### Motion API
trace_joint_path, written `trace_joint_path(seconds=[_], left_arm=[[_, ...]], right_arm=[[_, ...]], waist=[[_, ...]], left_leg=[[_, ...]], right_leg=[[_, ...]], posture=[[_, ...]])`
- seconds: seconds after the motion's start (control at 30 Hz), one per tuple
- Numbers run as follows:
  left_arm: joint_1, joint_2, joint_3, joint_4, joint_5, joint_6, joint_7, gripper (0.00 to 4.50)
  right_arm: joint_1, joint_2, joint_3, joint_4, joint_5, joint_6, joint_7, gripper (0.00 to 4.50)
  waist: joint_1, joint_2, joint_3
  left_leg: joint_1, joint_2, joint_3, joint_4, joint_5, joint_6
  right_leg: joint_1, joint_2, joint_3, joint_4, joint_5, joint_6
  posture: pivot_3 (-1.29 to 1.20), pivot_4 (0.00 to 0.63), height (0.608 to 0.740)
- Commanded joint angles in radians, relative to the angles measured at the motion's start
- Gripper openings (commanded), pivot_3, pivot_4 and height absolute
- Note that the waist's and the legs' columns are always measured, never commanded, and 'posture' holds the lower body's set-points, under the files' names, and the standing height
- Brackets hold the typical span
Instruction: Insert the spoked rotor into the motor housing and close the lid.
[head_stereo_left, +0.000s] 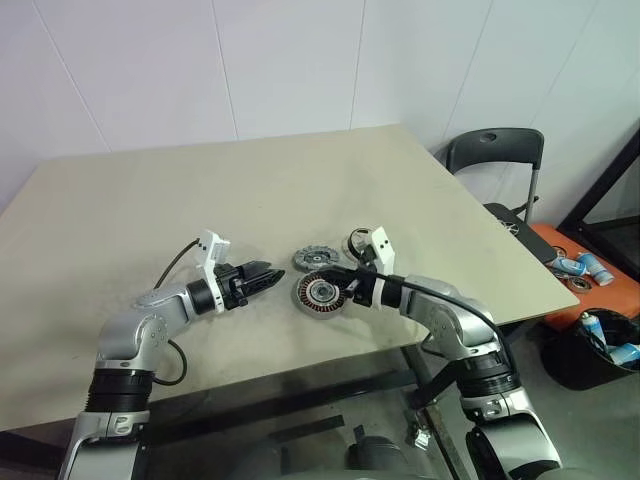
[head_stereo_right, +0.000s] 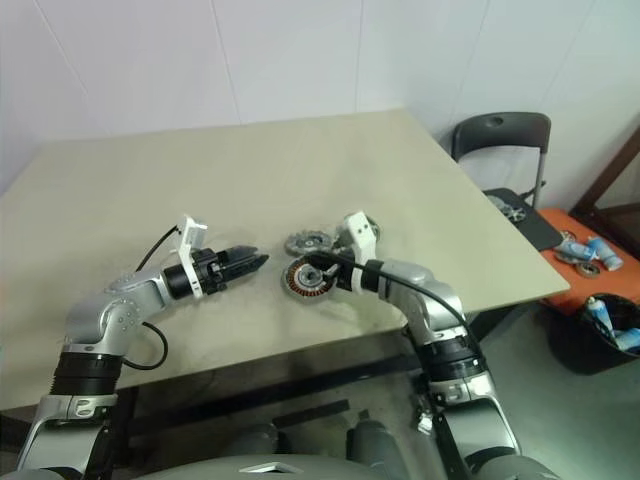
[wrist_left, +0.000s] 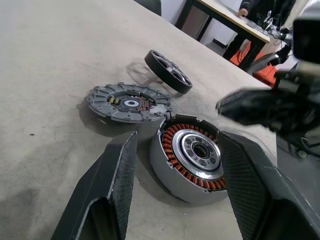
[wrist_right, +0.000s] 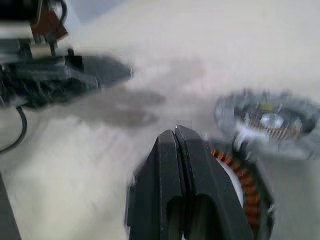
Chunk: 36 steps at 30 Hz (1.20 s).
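- The motor housing sits on the beige table near its front edge, between the two grippers, with its ring of coppery windings and silver centre facing up.
- The lid, a dull grey notched disc, lies flat on the table just behind the housing; in the left wrist view its edge looks to touch or nearly touch the housing's rim.
- The spoked rotor rests behind and to the right of the lid, tilted with one edge on the table, apart from the lid.
- The left gripper hovers just left of the housing, pointing toward it; its two black fingers stand apart, released and holding nothing, and the left wrist view frames the housing between them.
- The right gripper is at the right side of the housing, over its rim; its fingers are pressed flat together, clenched on nothing, as the right wrist view shows.
- A black folding chair stands past the table's right edge.
- An orange case with small bottles lies on the floor to the right.
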Motion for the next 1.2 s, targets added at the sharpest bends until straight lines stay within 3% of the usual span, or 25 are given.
trace_joint_path(seconds=[0.03, 0.13, 0.33, 0.5, 0.63, 0.9, 1.07, 1.2], left_arm=[[-0.022, 0.005, 0.009, -0.015, 0.002, -0.026, -0.003, 2.70], [-0.023, 0.004, 0.008, -0.011, 0.004, -0.031, -0.003, 2.70], [-0.017, 0.007, 0.012, -0.018, 0.003, -0.033, 0.004, 2.70], [-0.006, 0.005, 0.013, -0.027, 0.002, -0.034, 0.009, 2.70], [-0.009, 0.002, 0.011, -0.023, 0.003, -0.036, 0.011, 2.70], [-0.024, -0.002, 0.008, -0.002, 0.007, -0.045, 0.008, 2.70], [-0.021, -0.005, 0.006, -0.002, 0.010, -0.049, 0.009, 2.70], [-0.022, -0.007, 0.002, 0.001, 0.012, -0.052, 0.009, 2.70]], right_arm=[[0.006, -0.042, 0.130, 0.023, -0.141, -0.099, -0.009, 0.04], [0.022, -0.047, 0.192, 0.065, -0.216, -0.144, -0.036, 0.04], [0.029, -0.027, 0.163, 0.074, -0.210, -0.153, -0.048, 0.04], [0.014, 0.032, -0.001, -0.012, 0.005, -0.002, -0.014, 0.04], [-0.013, 0.055, -0.065, -0.012, 0.072, 0.055, -0.031, 0.04], [0.014, -0.004, 0.146, 0.102, -0.191, -0.092, -0.097, 0.04], [0.021, 0.005, 0.119, 0.088, -0.185, -0.096, -0.100, 0.04], [0.013, 0.040, 0.013, 0.032, -0.047, -0.013, -0.069, 0.04]], waist=[[-0.001, 0.000, 0.000], [-0.001, 0.000, 0.000], [-0.003, -0.001, -0.001], [0.000, -0.001, 0.000], [0.000, 0.000, 0.000], [-0.001, 0.000, 0.000], [-0.002, 0.000, -0.001], [0.001, 0.000, -0.001]], left_leg=[[0.000, 0.000, 0.000, 0.000, 0.000, 0.000], [0.000, 0.000, 0.000, 0.000, 0.000, 0.000], [0.003, 0.000, 0.001, 0.000, 0.000, 0.000], [0.003, 0.000, 0.000, 0.000, 0.000, 0.000], [0.000, 0.000, 0.000, 0.000, 0.000, 0.000], [-0.001, 0.000, 0.000, 0.000, 0.000, 0.000], [0.001, 0.000, 0.000, 0.000, 0.000, 0.000], [0.001, 0.000, 0.000, 0.000, 0.000, 0.000]], right_leg=[[0.000, 0.000, 0.000, 0.000, 0.000, -0.001], [0.000, 0.000, 0.000, 0.000, -0.002, -0.003], [0.003, 0.000, 0.000, 0.000, -0.002, -0.003], [0.003, 0.000, 0.001, 0.000, -0.002, -0.003], [0.000, 0.000, 0.000, 0.000, 0.000, 0.000], [-0.001, 0.000, 0.000, 0.000, -0.002, -0.003], [0.001, 0.000, 0.000, 0.000, -0.002, -0.003], [0.001, 0.000, 0.000, 0.000, -0.002, -0.003]], posture=[[0.00, 0.000, 0.740], [0.00, 0.000, 0.740], [0.00, 0.000, 0.740], [0.00, 0.000, 0.740], [0.00, 0.000, 0.740], [0.00, 0.000, 0.740], [0.00, 0.000, 0.740], [0.00, 0.000, 0.740]])
